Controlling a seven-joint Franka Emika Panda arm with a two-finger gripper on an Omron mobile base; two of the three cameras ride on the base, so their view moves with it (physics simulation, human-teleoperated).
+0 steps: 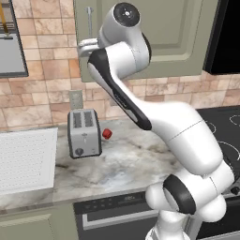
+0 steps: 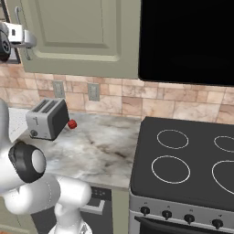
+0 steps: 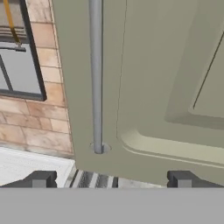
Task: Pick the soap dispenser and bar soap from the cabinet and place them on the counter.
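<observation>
The sage-green cabinet hangs on the wall with its panelled door shut. The soap dispenser and the bar soap are hidden. My gripper is raised to the door's lower left corner, close to the lower end of the long metal handle. Its fingertips stand wide apart, open, with nothing between them. The handle's foot sits just above and between them in the hand view. Below lies the marbled counter.
A silver toaster stands at the back of the counter with a small red ball-like object beside it. A black stovetop lies to the right, a white ribbed surface to the left. A dark unit hangs above the stove.
</observation>
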